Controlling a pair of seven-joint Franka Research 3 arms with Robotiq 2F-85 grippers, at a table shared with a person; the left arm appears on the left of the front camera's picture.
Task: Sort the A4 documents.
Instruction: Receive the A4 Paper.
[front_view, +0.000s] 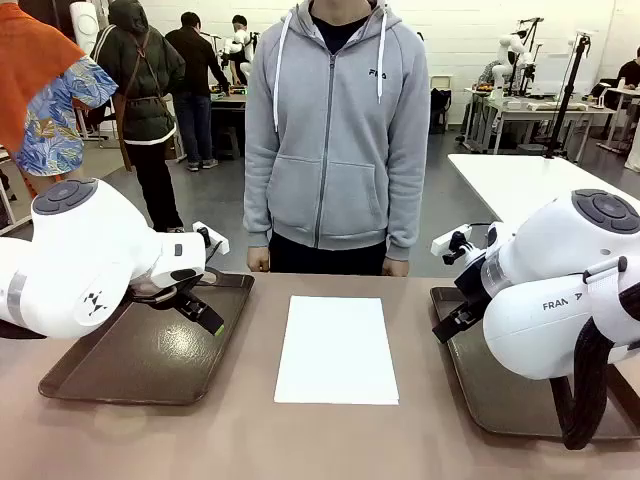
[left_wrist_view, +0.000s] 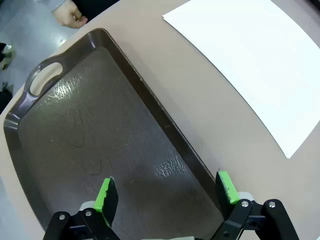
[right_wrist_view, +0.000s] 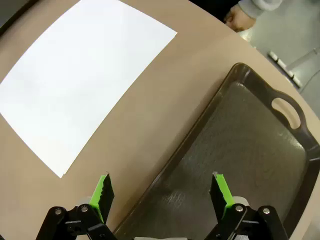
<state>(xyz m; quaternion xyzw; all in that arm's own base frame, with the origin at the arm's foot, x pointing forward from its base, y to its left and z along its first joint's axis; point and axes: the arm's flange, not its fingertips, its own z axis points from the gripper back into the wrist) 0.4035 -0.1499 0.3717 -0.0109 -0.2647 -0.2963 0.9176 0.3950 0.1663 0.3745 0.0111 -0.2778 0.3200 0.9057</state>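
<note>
Left gripper (left_wrist_view: 167, 192) and right gripper (right_wrist_view: 160, 192) both hang with jaws spread wide, nothing in them; each sits over the inner rim of its own side's tray, the left tray (left_wrist_view: 90, 130) and the right tray (right_wrist_view: 250, 150); the A4 documents (front_view: 337, 350) lie flat on the table (front_view: 250, 440) between the trays, touching neither; how many sheets, I can't tell. Paper looks light, thin and floppy, likely slick on that top; I'd pinch at a corner or short edge, gently, or it creases.

"FRAN" on the right arm (front_view: 560, 290), "FILA" on grey hoodie (front_view: 335, 150)
</note>
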